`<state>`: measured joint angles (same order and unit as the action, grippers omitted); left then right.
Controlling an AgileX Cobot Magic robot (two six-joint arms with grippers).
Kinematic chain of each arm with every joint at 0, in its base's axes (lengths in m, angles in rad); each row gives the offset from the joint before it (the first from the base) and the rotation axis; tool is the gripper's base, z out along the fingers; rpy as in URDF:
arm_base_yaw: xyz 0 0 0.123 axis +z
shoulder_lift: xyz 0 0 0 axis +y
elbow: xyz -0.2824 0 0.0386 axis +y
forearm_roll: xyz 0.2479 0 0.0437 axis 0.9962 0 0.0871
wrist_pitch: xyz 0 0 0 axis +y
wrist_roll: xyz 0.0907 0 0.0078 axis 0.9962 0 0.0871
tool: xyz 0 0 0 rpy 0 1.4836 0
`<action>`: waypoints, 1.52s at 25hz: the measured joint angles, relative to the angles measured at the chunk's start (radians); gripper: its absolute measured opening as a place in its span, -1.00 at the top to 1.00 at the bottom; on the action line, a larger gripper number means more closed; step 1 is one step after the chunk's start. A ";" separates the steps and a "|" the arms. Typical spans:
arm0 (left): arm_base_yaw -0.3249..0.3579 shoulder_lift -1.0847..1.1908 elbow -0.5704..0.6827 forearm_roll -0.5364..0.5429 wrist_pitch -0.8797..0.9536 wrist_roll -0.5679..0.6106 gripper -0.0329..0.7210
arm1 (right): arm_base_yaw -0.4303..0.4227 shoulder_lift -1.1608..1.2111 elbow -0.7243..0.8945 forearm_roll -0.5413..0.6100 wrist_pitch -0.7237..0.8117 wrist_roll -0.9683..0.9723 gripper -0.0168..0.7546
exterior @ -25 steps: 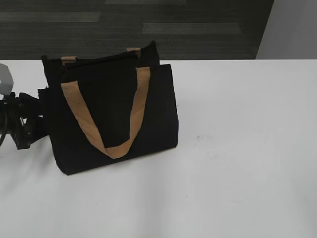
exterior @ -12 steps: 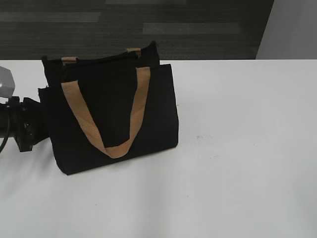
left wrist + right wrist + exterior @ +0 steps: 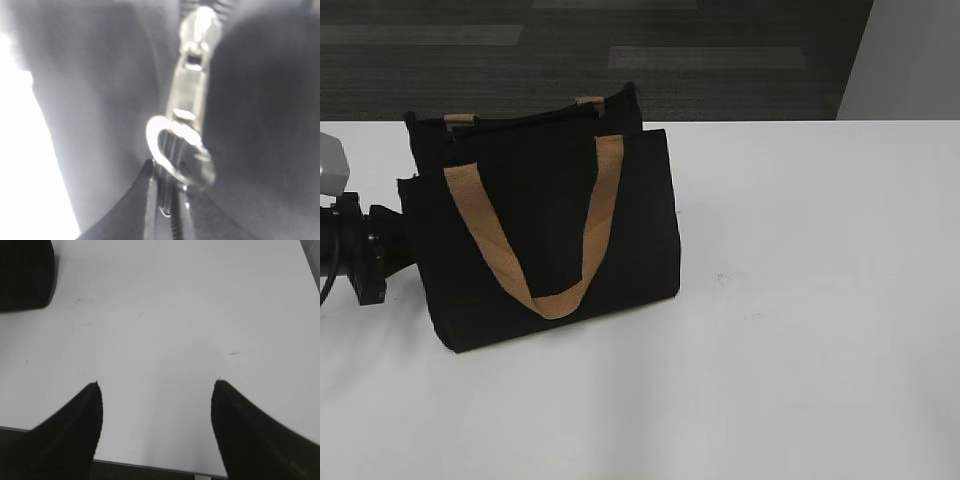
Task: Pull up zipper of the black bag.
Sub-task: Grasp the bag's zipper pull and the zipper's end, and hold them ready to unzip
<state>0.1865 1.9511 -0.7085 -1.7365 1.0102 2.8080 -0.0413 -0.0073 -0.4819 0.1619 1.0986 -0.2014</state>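
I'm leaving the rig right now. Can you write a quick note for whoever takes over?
Left hand: pressed against the bag's left end; it is shut. Its camera shows the silvery zipper pull right up close, blurred.
Right hand: open, empty, above bare table.
Done: left hand has reached the pull.
Left: confirm the grip, then draw the zipper along.

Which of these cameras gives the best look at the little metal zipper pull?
The left wrist view: the silvery zipper pull fills the picture, though blurred. The exterior view shows the whole black bag but no visible pull. The right wrist view shows only a bag corner and white table.
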 joint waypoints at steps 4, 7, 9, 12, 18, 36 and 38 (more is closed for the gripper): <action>0.000 -0.061 0.000 0.002 -0.003 -0.013 0.83 | 0.000 0.000 0.000 0.032 0.000 0.000 -0.41; 0.000 -0.133 0.000 0.002 -0.039 -0.053 0.83 | 0.000 0.000 0.000 0.072 -0.001 0.000 -0.41; 0.000 -0.181 0.000 0.002 -0.063 -0.079 0.83 | 0.000 0.000 0.000 0.079 -0.002 0.000 -0.41; 0.000 -0.250 0.000 0.012 -0.080 -0.136 0.83 | 0.000 0.000 0.000 0.080 -0.003 0.000 -0.41; 0.000 -0.403 0.000 0.057 -0.097 -0.191 0.83 | 0.000 0.000 0.000 0.081 -0.003 0.000 -0.41; 0.000 -0.725 0.002 0.090 -0.173 -0.345 0.83 | 0.012 0.479 -0.246 0.319 -0.030 -0.332 -0.29; 0.000 -0.725 0.002 0.091 -0.172 -0.357 0.83 | 0.012 0.559 -0.279 0.365 -0.030 -0.415 -0.22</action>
<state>0.1861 1.2260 -0.7067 -1.6458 0.8380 2.4515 -0.0297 0.5522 -0.7612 0.5270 1.0688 -0.6164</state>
